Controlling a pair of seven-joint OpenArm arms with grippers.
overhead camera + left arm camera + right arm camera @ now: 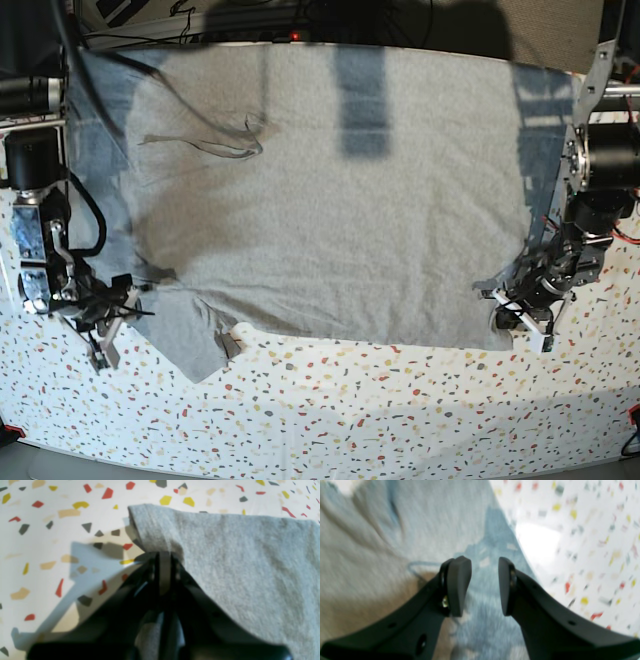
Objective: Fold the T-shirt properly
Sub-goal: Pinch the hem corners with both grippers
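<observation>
White terrazzo-speckled table [400, 410]; grey T-shirt [340, 200] spread flat across its far half

left pincer [163, 557] clamped on t-shirt [237, 562] corner | speckled tabletop [50, 542] beneath

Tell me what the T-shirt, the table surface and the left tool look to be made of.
T-shirt: soft knit cloth, probably cotton jersey; heathered grey, matte, fuzzy, creasing easily.
Table surface: smooth off-white sheet with printed terrazzo flecks, likely laminate or vinyl; material uncertain.
Left tool: matte black, seemingly moulded plastic, pinched shut on the T-shirt's edge.
</observation>
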